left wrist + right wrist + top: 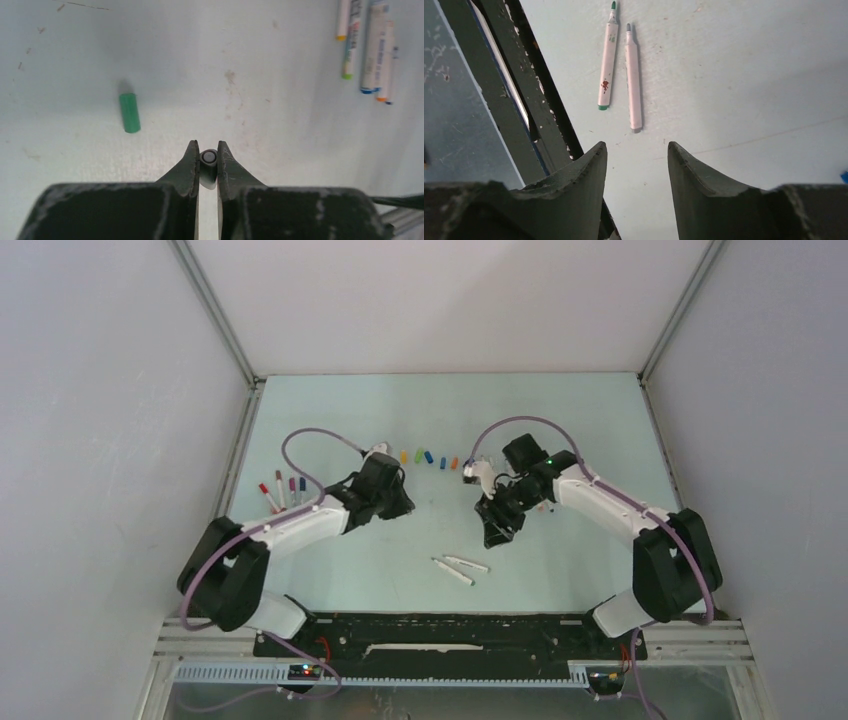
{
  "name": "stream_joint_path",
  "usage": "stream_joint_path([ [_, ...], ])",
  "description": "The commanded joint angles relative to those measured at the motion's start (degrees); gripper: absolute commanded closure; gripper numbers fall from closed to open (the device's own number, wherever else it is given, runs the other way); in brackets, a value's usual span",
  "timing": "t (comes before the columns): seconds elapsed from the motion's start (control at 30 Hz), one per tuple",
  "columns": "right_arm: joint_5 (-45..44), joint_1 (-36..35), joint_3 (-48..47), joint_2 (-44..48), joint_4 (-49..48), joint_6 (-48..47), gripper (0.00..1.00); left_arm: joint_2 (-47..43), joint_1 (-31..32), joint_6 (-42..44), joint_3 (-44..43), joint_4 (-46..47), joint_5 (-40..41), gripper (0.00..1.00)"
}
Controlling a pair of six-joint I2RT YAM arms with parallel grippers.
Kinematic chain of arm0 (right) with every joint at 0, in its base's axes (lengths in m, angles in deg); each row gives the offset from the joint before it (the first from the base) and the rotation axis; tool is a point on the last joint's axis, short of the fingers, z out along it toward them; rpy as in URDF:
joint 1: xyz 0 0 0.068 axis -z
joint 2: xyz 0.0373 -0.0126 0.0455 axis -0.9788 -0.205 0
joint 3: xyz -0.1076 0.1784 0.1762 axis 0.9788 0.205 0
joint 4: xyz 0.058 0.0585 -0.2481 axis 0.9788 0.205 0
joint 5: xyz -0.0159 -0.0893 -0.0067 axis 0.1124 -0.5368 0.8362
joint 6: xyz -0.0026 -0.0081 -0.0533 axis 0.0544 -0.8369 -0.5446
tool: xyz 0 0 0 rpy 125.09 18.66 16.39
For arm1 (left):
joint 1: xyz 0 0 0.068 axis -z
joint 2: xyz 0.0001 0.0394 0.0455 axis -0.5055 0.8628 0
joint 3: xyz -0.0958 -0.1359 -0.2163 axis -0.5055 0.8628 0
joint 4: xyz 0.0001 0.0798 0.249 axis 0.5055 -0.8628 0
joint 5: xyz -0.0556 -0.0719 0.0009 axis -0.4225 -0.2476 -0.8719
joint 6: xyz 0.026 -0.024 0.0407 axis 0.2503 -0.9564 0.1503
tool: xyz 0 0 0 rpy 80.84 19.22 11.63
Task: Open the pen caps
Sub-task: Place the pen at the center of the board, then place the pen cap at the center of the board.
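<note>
A grey cap (208, 159) is gripped by the left gripper (206, 150); a green cap (129, 112) lies at 10 o'clock. The right gripper (636, 147) is held apart, empty, with 2 pens (634, 75) at 12 o'clock.

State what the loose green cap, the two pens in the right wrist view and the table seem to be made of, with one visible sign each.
Green cap: probably moulded plastic, smooth, evenly coloured, slightly glossy.
Pens: likely plastic too, white satin barrels, one carrying printed marks.
Table: a hard, pale matt sheet, perhaps painted or laminated; scuffs and stains show on it.
</note>
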Motion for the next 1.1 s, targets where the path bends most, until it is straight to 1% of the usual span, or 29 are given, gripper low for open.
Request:
stream_joint_path([
  [0.0, 7.0, 4.3, -1.7, 4.2, 1.4, -1.8, 0.5, 6.1, 0.4, 5.6, -7.4, -9.5, 5.9, 0.96],
  [0.13, 8.6, 6.1, -1.2, 5.4, 1.0, -1.8, 0.5, 9.9, 0.5, 7.8, -12.0, -13.0, 7.9, 0.95],
  [0.27, 8.9, 6.4, -1.3, 5.5, 0.9, -1.9, 0.5, 13.2, 0.5, 9.4, -15.2, -15.1, 7.6, 0.93],
  [0.53, 9.5, 6.8, -1.2, 5.6, 1.1, -2.0, 0.49, 18.1, 0.5, 11.2, -17.6, -16.7, 7.5, 0.86],
  [0.7, 9.9, 6.9, -1.2, 5.5, 1.3, -2.3, 0.49, 19.1, 0.6, 11.6, -18.3, -16.7, 7.5, 0.82],
  [0.83, 10.1, 7.1, -1.2, 5.4, 1.4, -2.4, 0.49, 19.3, 0.6, 11.7, -18.3, -16.9, 7.5, 0.76],
  [1.07, 10.6, 7.4, -1.2, 5.6, 1.6, -2.5, 0.49, 18.6, 0.6, 11.8, -18.4, -17.3, 7.2, 0.74],
])
